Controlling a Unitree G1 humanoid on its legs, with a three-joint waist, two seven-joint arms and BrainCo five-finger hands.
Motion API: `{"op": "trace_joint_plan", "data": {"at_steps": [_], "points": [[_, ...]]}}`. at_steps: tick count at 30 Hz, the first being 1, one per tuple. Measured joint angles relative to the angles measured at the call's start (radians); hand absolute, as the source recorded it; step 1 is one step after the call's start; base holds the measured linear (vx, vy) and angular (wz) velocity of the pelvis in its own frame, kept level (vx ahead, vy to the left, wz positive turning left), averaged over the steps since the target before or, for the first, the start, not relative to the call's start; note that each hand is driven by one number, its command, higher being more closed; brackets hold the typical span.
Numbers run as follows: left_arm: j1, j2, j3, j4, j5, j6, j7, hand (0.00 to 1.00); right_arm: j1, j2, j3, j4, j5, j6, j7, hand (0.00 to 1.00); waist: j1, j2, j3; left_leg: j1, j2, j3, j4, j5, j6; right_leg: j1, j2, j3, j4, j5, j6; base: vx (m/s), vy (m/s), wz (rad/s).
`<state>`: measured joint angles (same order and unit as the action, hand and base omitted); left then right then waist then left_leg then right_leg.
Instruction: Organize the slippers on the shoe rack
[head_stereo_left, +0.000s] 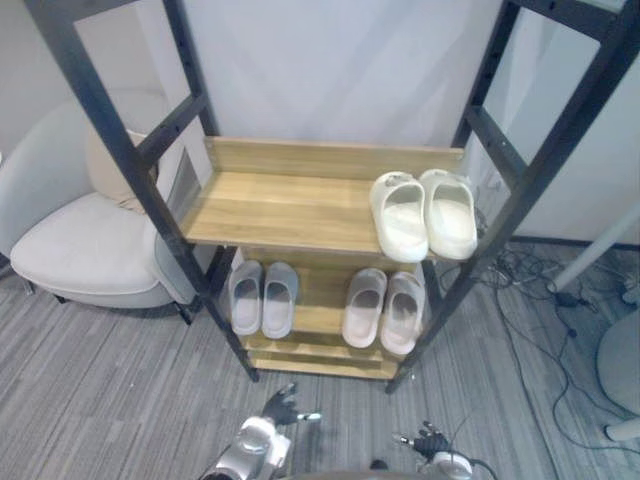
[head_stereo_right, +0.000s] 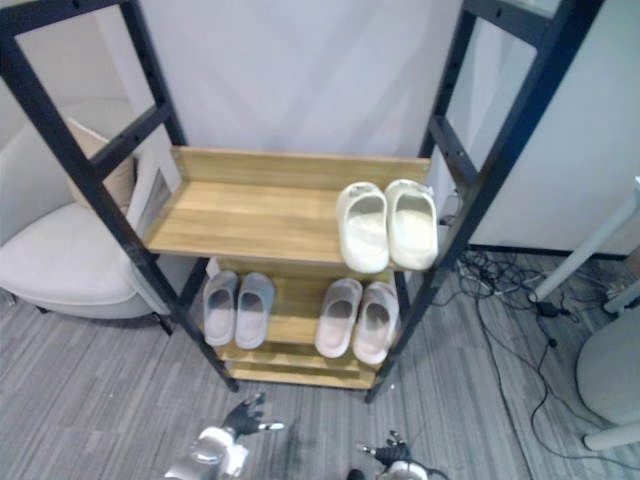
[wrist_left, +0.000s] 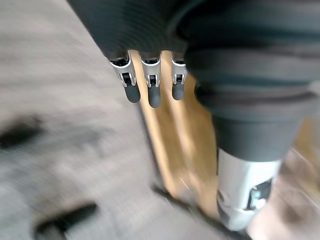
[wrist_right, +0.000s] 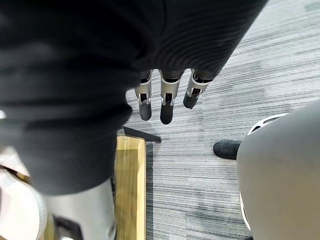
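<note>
The 2 hands are built alike. The left hand (wrist_left: 150, 30) has a dark ribbed cover over its back and wrist, bunched in thick rings. Its fingers (wrist_left: 150, 87) are silver with rounded dark tips and small black insets. The right hand (wrist_right: 165, 40) matches. The left arm (head_stereo_left: 252, 442) is silver-grey and rounded.

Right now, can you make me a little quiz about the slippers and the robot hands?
1. True or false: the white slippers sit on the upper shelf.
2. How many pairs of slippers are on the lower shelf? A) one B) two C) three
3. Fill in: the left robot hand and the right robot hand are both open and hold ____.

Key: 1 true; 2 B; 3 nothing.
</note>
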<state>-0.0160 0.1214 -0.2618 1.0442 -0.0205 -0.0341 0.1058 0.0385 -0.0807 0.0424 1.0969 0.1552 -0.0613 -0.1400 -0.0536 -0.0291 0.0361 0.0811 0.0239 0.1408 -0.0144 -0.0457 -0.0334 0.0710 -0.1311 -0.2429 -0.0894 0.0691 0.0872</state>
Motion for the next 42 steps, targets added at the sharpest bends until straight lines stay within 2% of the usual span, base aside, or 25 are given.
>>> {"op": "trace_joint_plan", "data": {"at_steps": [4, 8, 13, 14, 15, 19, 21, 22, 23, 24, 26, 27, 28, 30, 31, 32, 33, 34, 35, 36, 38, 39, 40, 41, 42], "points": [[0.016, 0.012, 0.051, 0.02, 0.048, 0.019, 0.046, 0.0, -0.009, 0.001, -0.007, 0.018, -0.001, 0.0, -0.007, 0.0, 0.005, 0.001, 0.002, 0.011, 0.0, -0.003, 0.0, -0.001, -0.001, 0.019, 0.0, -0.001, 0.0, -0.001, 0.001, 0.0, -0.002, 0.02], [0.03, 0.0, 0.09, 0.021, 0.062, 0.02, 0.05, 0.0, -0.015, 0.002, -0.014, 0.019, -0.005, -0.001, -0.012, 0.0, 0.005, 0.003, 0.009, 0.026, 0.0, -0.016, 0.0, -0.006, -0.009, 0.034, 0.0, -0.012, 0.0, -0.009, 0.003, -0.03, -0.005, 0.09], [0.044, -0.012, 0.167, 0.054, 0.066, 0.021, 0.049, 0.0, 0.01, -0.007, -0.039, 0.009, -0.031, -0.033, -0.008, 0.0, 0.005, 0.008, 0.025, 0.004, 0.013, -0.017, 0.004, -0.016, -0.024, 0.023, 0.01, -0.015, 0.011, -0.026, -0.004, -0.02, -0.022, 0.02], [0.041, -0.012, 0.168, 0.054, 0.066, 0.019, 0.052, 0.0, 0.01, -0.01, -0.04, 0.0, -0.039, -0.047, -0.008, 0.0, 0.006, 0.012, 0.033, -0.028, 0.018, -0.036, 0.026, -0.01, -0.025, -0.014, 0.009, -0.024, 0.065, -0.046, -0.012, 0.0, -0.03, 0.2], [0.041, -0.012, 0.169, 0.054, 0.066, 0.019, 0.053, 0.0, 0.01, -0.01, -0.04, -0.006, -0.039, -0.049, -0.008, 0.0, 0.006, 0.011, 0.038, -0.034, 0.018, -0.042, 0.03, -0.008, -0.025, -0.021, 0.008, -0.026, 0.078, -0.052, -0.013, 0.0, -0.033, 0.41], [0.029, -0.021, 0.188, 0.046, 0.064, 0.013, 0.066, 0.0, -0.003, -0.03, -0.036, -0.021, -0.079, -0.059, -0.007, 0.0, 0.013, 0.009, 0.069, -0.079, 0.015, -0.09, 0.037, 0.012, -0.045, -0.093, -0.014, -0.083, 0.226, -0.138, -0.022, 0.0, -0.048, 0.52], [0.03, -0.022, 0.196, 0.044, 0.058, 0.001, 0.066, 0.0, -0.011, -0.049, -0.038, -0.014, -0.098, -0.051, -0.01, 0.0, 0.018, 0.011, 0.067, -0.134, 0.0, -0.12, 0.04, 0.057, -0.082, -0.13, -0.059, -0.156, 0.281, -0.186, -0.034, -0.03, -0.062, 0.88], [0.029, -0.023, 0.197, 0.045, 0.058, 0.0, 0.066, 0.0, -0.01, -0.045, -0.038, -0.013, -0.102, -0.049, -0.01, 0.0, 0.017, 0.007, 0.069, -0.134, 0.003, -0.112, 0.039, 0.053, -0.076, -0.131, -0.065, -0.167, 0.278, -0.185, -0.037, 0.01, -0.015, 0.8], [0.017, -0.027, 0.204, 0.041, 0.056, -0.003, 0.065, 0.0, -0.01, -0.054, -0.04, -0.011, -0.114, -0.047, -0.01, 0.0, 0.021, 0.012, 0.077, -0.16, 0.022, -0.032, 0.103, 0.014, -0.031, -0.129, -0.072, -0.205, 0.286, -0.184, -0.037, 0.07, -0.005, 0.84], [0.025, -0.028, 0.206, 0.038, 0.057, 0.0, 0.065, 0.0, -0.009, -0.063, -0.042, -0.017, -0.115, -0.046, -0.01, 0.0, 0.023, 0.026, 0.082, -0.168, 0.043, 0.068, 0.155, -0.028, -0.018, -0.111, -0.074, -0.249, 0.315, -0.206, -0.028, 0.05, -0.011, 0.98], [0.028, -0.028, 0.206, 0.028, 0.056, -0.003, 0.065, 0.0, -0.007, -0.062, -0.042, -0.017, -0.114, -0.044, -0.009, 0.0, 0.028, 0.025, 0.08, -0.166, 0.034, 0.039, 0.153, -0.022, -0.023, -0.092, -0.077, -0.271, 0.314, -0.213, -0.02, 0.03, -0.012, 0.72], [0.026, -0.026, 0.204, 0.024, 0.057, -0.003, 0.064, 0.0, -0.008, -0.045, -0.042, -0.017, -0.114, -0.044, -0.007, 0.0, 0.041, 0.011, 0.076, -0.166, 0.015, 0.012, 0.131, -0.014, -0.018, -0.089, -0.089, -0.298, 0.329, -0.223, -0.011, 0.02, 0.002, 0.44], [0.026, -0.024, 0.203, 0.024, 0.057, -0.003, 0.064, 0.0, -0.009, -0.041, -0.043, -0.017, -0.114, -0.044, -0.007, 0.0, 0.041, 0.006, 0.076, -0.167, 0.009, 0.006, 0.131, -0.014, -0.017, -0.09, -0.098, -0.304, 0.341, -0.237, -0.007, 0.03, 0.03, 0.59], [0.016, -0.017, 0.204, 0.026, 0.056, -0.002, 0.064, 0.0, -0.025, -0.029, -0.041, -0.018, -0.115, -0.041, -0.004, 0.0, 0.043, -0.028, 0.094, -0.169, -0.04, -0.016, 0.162, -0.038, 0.013, -0.095, -0.184, -0.335, 0.457, -0.316, 0.036, 0.01, 0.056, 0.6], [0.014, -0.015, 0.202, 0.025, 0.055, -0.003, 0.065, 0.0, -0.026, -0.022, -0.039, -0.017, -0.116, -0.036, -0.003, 0.0, 0.044, -0.036, 0.096, -0.172, -0.058, -0.019, 0.177, -0.047, 0.021, -0.094, -0.21, -0.336, 0.498, -0.332, 0.047, 0.03, 0.058, 0.61], [0.01, -0.015, 0.188, 0.026, 0.055, -0.002, 0.065, 0.0, -0.027, -0.024, -0.041, -0.018, -0.116, -0.031, -0.001, 0.0, 0.046, -0.033, 0.095, -0.173, -0.081, -0.056, 0.199, -0.071, 0.03, -0.102, -0.245, -0.311, 0.584, -0.338, 0.037, 0.07, 0.04, 0.75], [0.007, -0.017, 0.153, 0.026, 0.046, -0.002, 0.066, 0.0, -0.041, -0.033, -0.042, -0.023, -0.116, -0.03, 0.001, 0.0, 0.037, -0.027, 0.096, -0.182, -0.102, -0.103, 0.221, -0.08, 0.041, -0.17, -0.246, -0.159, 0.714, -0.303, -0.019, 0.09, 0.06, 0.88], [0.005, -0.017, 0.14, 0.025, 0.041, -0.003, 0.065, 0.0, -0.047, -0.033, -0.041, -0.023, -0.116, -0.03, 0.001, 0.0, 0.036, -0.011, 0.095, -0.179, -0.1, -0.127, 0.229, -0.08, 0.042, -0.204, -0.226, -0.076, 0.75, -0.298, -0.043, 0.13, 0.021, 1.12], [-0.003, -0.016, 0.123, 0.024, 0.035, -0.002, 0.066, 0.0, -0.047, -0.029, -0.035, -0.019, -0.116, -0.029, -0.001, 0.0, 0.032, -0.001, 0.1, -0.189, -0.088, -0.177, 0.245, -0.08, 0.042, -0.217, -0.146, 0.065, 0.73, -0.341, -0.019, 0.15, -0.059, 1.43], [-0.009, -0.015, 0.125, 0.024, 0.032, -0.002, 0.066, 0.0, -0.046, -0.014, -0.027, -0.017, -0.116, -0.029, 0.002, 0.0, 0.033, -0.013, 0.1, -0.192, -0.09, -0.244, 0.236, -0.068, 0.038, -0.214, -0.053, 0.185, 0.664, -0.375, -0.023, 0.14, -0.128, 1.53], [-0.014, -0.016, 0.124, 0.026, 0.027, -0.002, 0.065, 0.0, -0.042, 0.005, -0.028, -0.016, -0.115, -0.028, 0.002, 0.0, 0.032, -0.024, 0.101, -0.192, -0.101, -0.342, 0.214, -0.043, 0.021, -0.207, 0.019, 0.238, 0.556, -0.374, -0.026, 0.1, -0.183, 1.74], [-0.023, -0.016, 0.124, 0.026, 0.027, -0.002, 0.065, 0.0, -0.039, 0.014, -0.028, -0.017, -0.114, -0.029, 0.001, 0.0, 0.029, -0.041, 0.097, -0.195, -0.123, -0.401, 0.194, -0.022, 0.007, -0.193, 0.039, 0.268, 0.445, -0.325, -0.038, 0.08, -0.195, 1.72], [-0.026, -0.019, 0.125, 0.031, 0.027, -0.002, 0.065, 0.0, -0.04, 0.013, -0.03, -0.018, -0.112, -0.03, 0.001, 0.0, 0.026, -0.041, 0.101, -0.191, -0.126, -0.422, 0.187, -0.017, 0.001, -0.177, 0.042, 0.254, 0.447, -0.322, -0.042, 0.07, -0.157, 1.42], [-0.029, -0.022, 0.124, 0.032, 0.029, -0.003, 0.065, 0.0, -0.041, 0.006, -0.034, -0.018, -0.113, -0.029, -0.002, 0.0, 0.031, -0.029, 0.1, -0.182, -0.117, -0.442, 0.151, 0.012, -0.013, -0.151, 0.044, 0.225, 0.41, -0.308, -0.049, 0.07, -0.126, 0.99], [-0.025, -0.026, 0.126, 0.04, 0.038, -0.003, 0.065, 0.0, -0.043, 0.002, -0.034, -0.023, -0.113, -0.031, -0.002, 0.0, 0.042, -0.005, 0.087, -0.175, -0.088, -0.44, 0.074, 0.059, -0.023, -0.136, 0.053, 0.175, 0.348, -0.277, -0.061, 0.06, -0.097, 0.75]]}}
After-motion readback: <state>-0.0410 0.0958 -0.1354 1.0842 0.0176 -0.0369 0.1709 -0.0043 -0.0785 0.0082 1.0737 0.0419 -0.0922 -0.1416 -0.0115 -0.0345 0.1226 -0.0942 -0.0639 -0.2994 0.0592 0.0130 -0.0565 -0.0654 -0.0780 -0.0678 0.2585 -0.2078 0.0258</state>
